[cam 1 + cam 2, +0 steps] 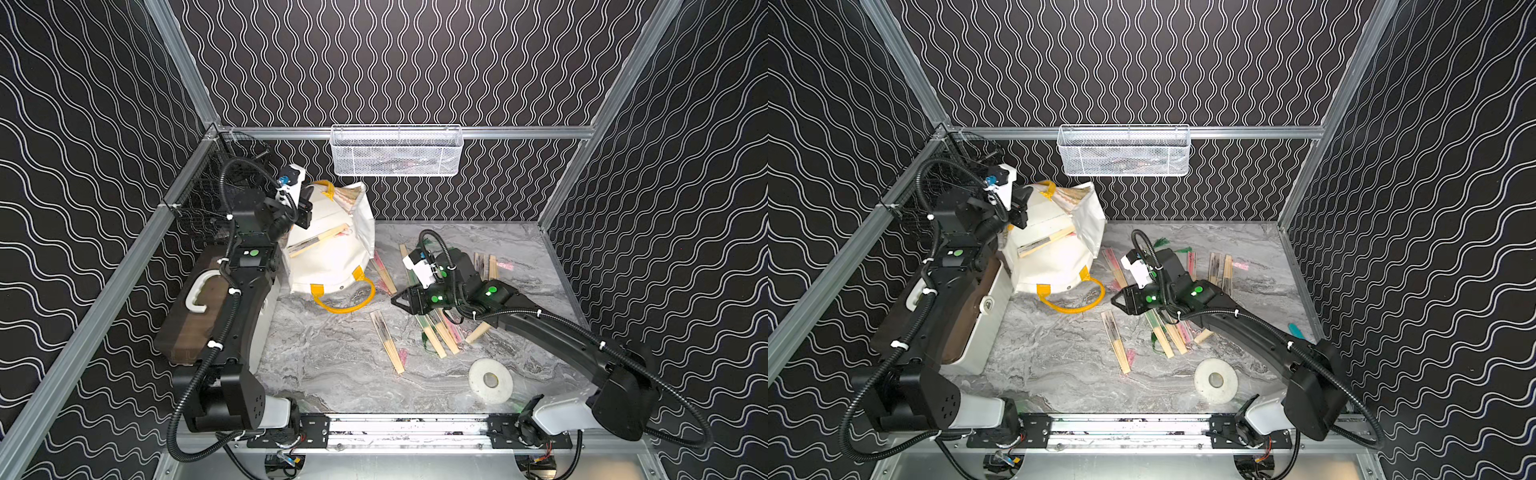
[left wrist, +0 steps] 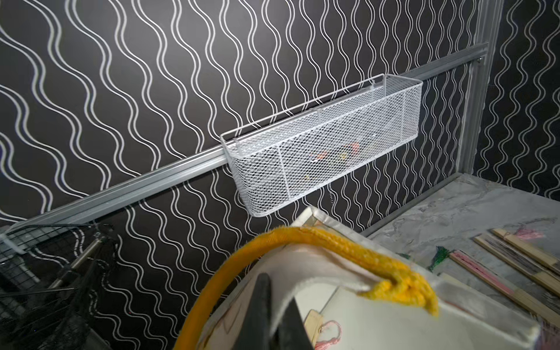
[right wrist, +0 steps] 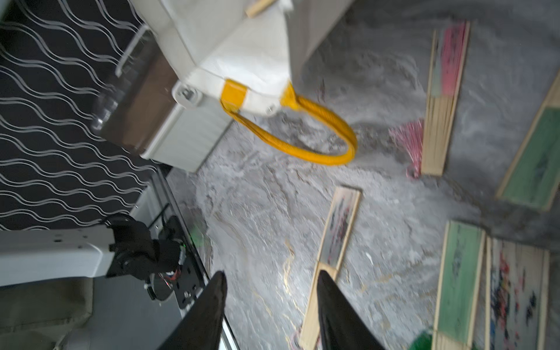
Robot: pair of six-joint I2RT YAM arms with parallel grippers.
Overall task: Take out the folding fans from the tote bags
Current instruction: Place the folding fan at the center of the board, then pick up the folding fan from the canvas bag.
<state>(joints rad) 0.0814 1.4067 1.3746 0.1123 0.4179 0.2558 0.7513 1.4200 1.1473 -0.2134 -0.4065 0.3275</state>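
A white tote bag (image 1: 332, 257) (image 1: 1054, 262) with yellow handles (image 3: 303, 142) stands slumped at the back left. My left gripper (image 1: 307, 199) (image 2: 272, 303) is shut on the bag's canvas rim and holds its mouth up. One folding fan (image 1: 318, 241) (image 1: 1046, 242) lies in the bag's opening, its pink-tasselled end (image 2: 313, 324) close by my left fingers. Several fans lie on the marble table, one alone (image 1: 386, 340) (image 3: 336, 236) and others (image 1: 440, 336) under my right arm. My right gripper (image 1: 397, 301) (image 3: 269, 278) hovers open over the table beside the lone fan, holding nothing.
A brown-lidded box (image 1: 199, 307) with a white handle sits under my left arm. A white mesh basket (image 1: 395, 151) hangs on the back wall and a black wire basket (image 1: 208, 195) on the left rail. A white tape roll (image 1: 490, 380) and a teal bar (image 1: 1296, 331) lie at the front right.
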